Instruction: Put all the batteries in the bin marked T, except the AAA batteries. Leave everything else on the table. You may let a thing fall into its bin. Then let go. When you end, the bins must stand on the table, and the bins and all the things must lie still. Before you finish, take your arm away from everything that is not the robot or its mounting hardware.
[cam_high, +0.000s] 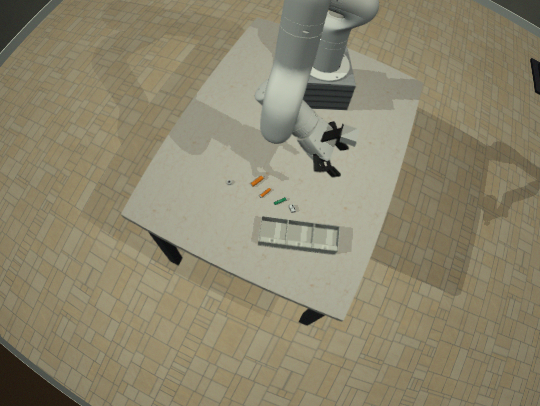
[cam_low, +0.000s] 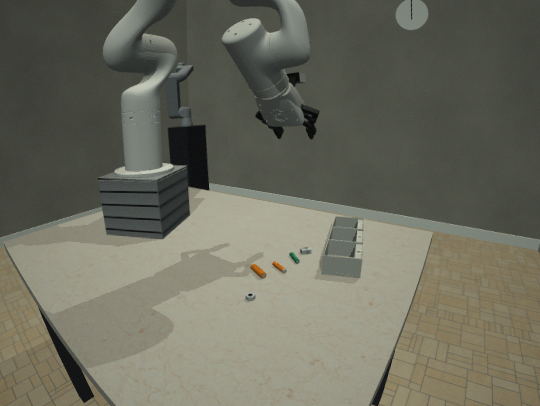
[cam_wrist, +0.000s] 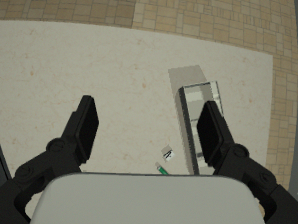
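Note:
Two orange batteries lie on the table, a thicker one (cam_high: 257, 181) (cam_low: 258, 271) and a thinner one (cam_high: 265, 192) (cam_low: 279, 267). A small green battery (cam_high: 280, 201) (cam_low: 294, 258) (cam_wrist: 161, 169) lies beside them. A grey row of three bins (cam_high: 299, 235) (cam_low: 343, 246) stands near the table's front edge; I cannot read its marks. My gripper (cam_low: 294, 131) (cam_high: 326, 167) (cam_wrist: 149, 111) is open and empty, high above the table and apart from all of these.
A small silver nut (cam_high: 229, 182) (cam_low: 250, 297) lies left of the batteries. A small grey metal piece (cam_high: 293, 208) (cam_low: 305, 250) (cam_wrist: 168, 153) lies between the green battery and the bins. The arm's dark base block (cam_low: 144, 200) stands at the back.

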